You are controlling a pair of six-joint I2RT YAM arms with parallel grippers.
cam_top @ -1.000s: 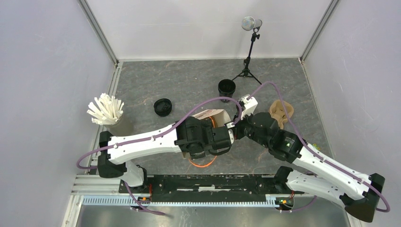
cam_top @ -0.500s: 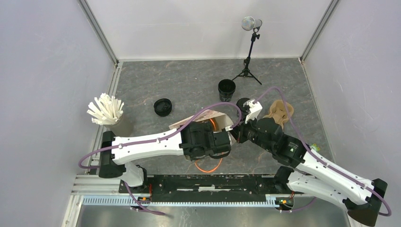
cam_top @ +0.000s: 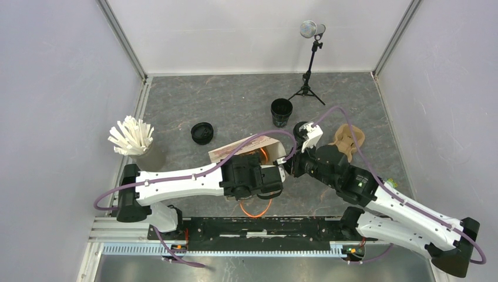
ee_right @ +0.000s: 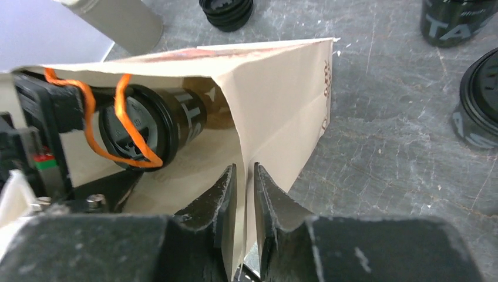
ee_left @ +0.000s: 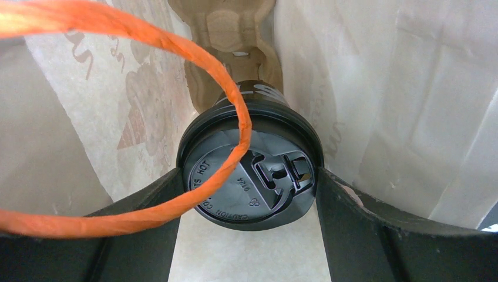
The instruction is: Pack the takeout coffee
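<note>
Cup: the lidded cup [ee_left: 249, 170] is held tilted inside the paper bag [ee_right: 282, 88]. Its lid faces the bag's mouth, and an orange handle [ee_left: 235, 117] loops right across it.
Deeper in the bag: a brown moulded piece [ee_left: 226, 35] sits just past the cup's base.
Other cups: an open cup [cam_top: 281, 110] stands farther back. A third cup [ee_right: 478, 111] sits near the bag's right side, and a loose lid [cam_top: 202, 132] is off to the left.
Tabletop: grey and marbled [cam_top: 235, 100], with the bag in the middle. There's a brown carrier [cam_top: 347, 140] on the right, white straws [cam_top: 130, 136] at the left edge and a mic tripod [cam_top: 309, 64] at the back.
Room: plain pale panels on three sides.
Left claw [ee_left: 249, 176]: it's reaching into the bag, spread wide, with both fingers pressed on the lid's rim, so it's gripping the cup.
Right claw [ee_right: 245, 182]: it's at the bag's mouth with the fingers a slit apart and the bag's edge in the slit. Honestly can't tell if the paper is pinched.
</note>
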